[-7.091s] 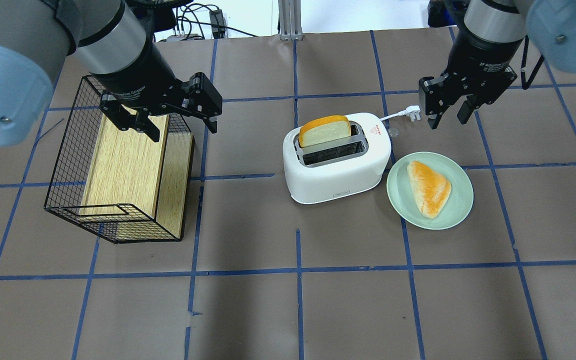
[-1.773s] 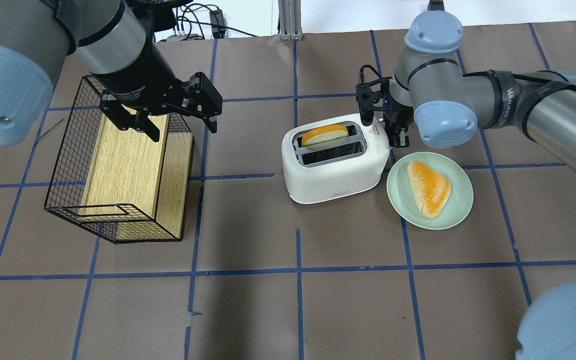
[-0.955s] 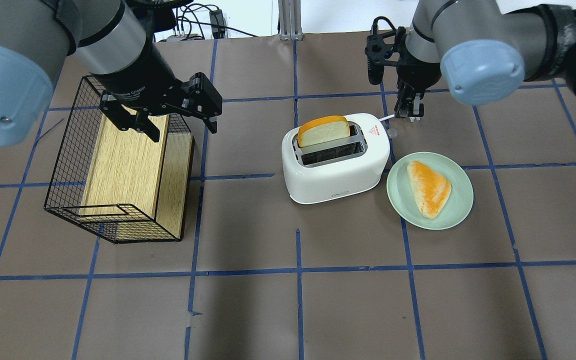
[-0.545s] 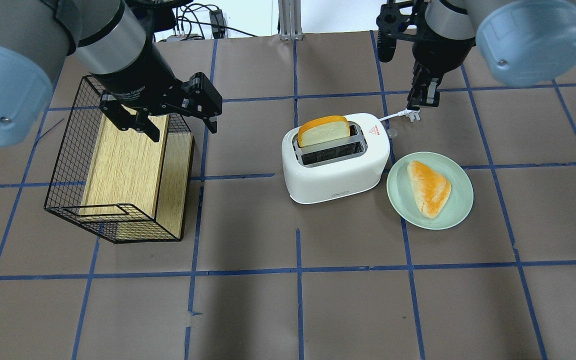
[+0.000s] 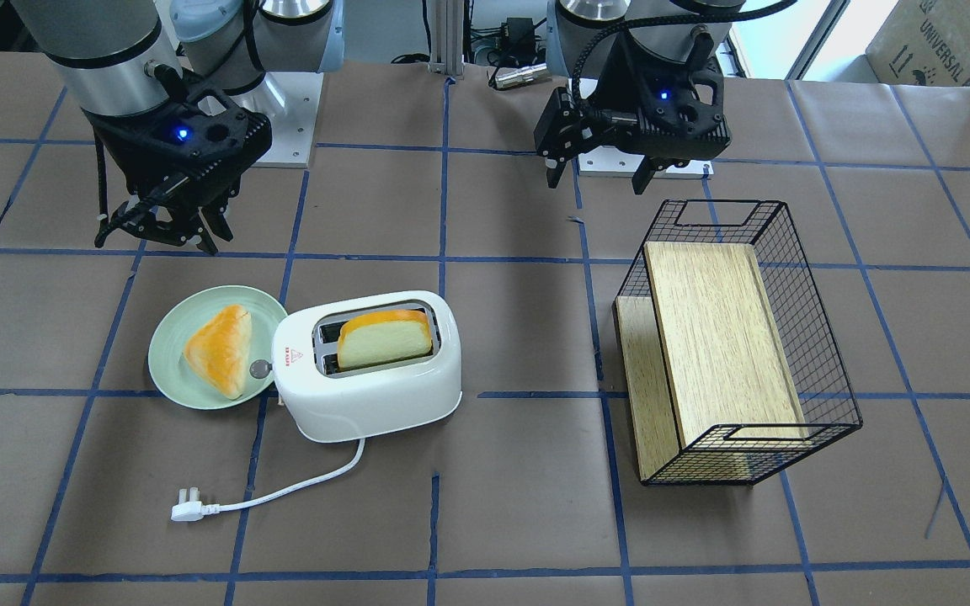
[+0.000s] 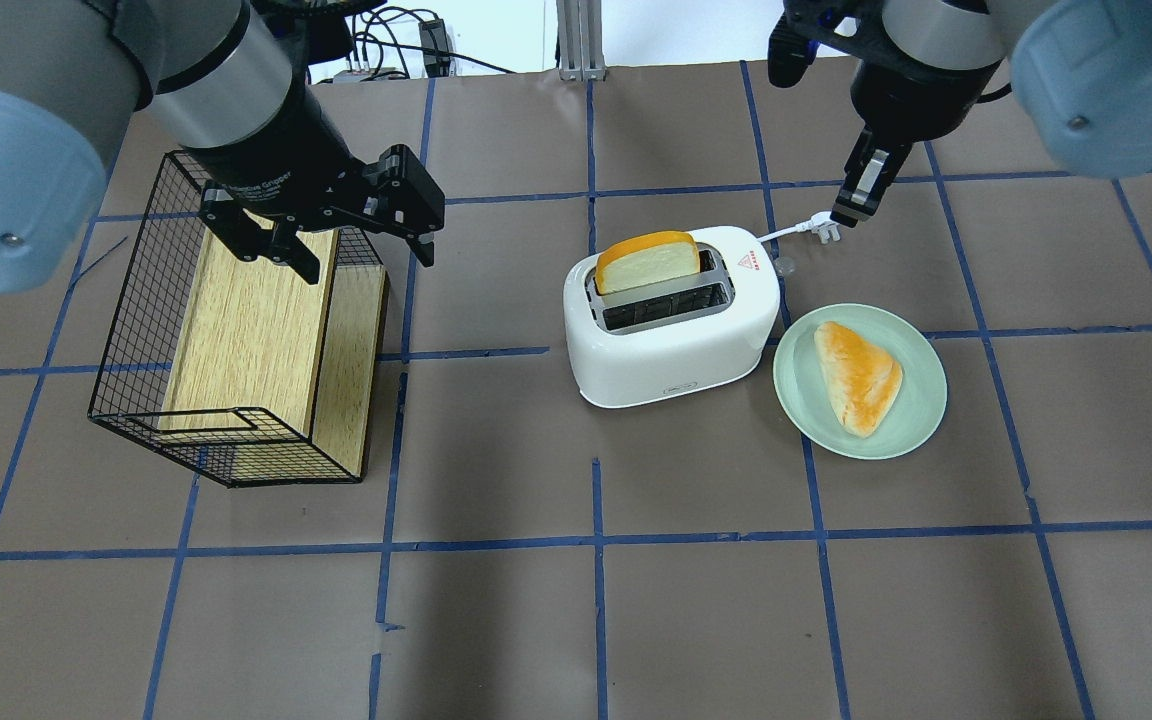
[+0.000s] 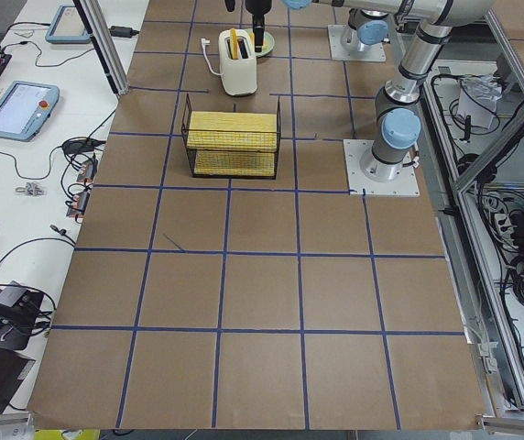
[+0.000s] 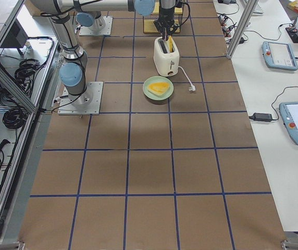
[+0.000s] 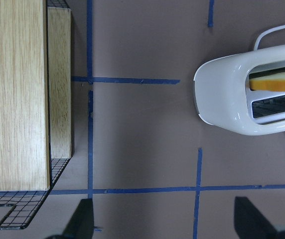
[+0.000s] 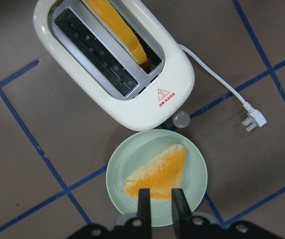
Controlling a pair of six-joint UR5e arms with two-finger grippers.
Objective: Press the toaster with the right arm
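The white toaster stands mid-table, also seen in the front view and the right wrist view. A bread slice stands raised in its far slot. Its small grey knob is on the end that faces the plate. My right gripper is shut and empty, raised above the table beyond the toaster's knob end, apart from it; it also shows in the front view. My left gripper is open and empty over the wire basket.
A pale green plate with a bread piece lies beside the toaster's knob end. The white cord ends in a plug on the table. The black wire basket holding a wooden board stands at the left.
My right gripper was down at the toaster's knob end with the slice sunk in. The slice is up again, and the gripper has lifted and drawn back to the right. Left arm unmoved.
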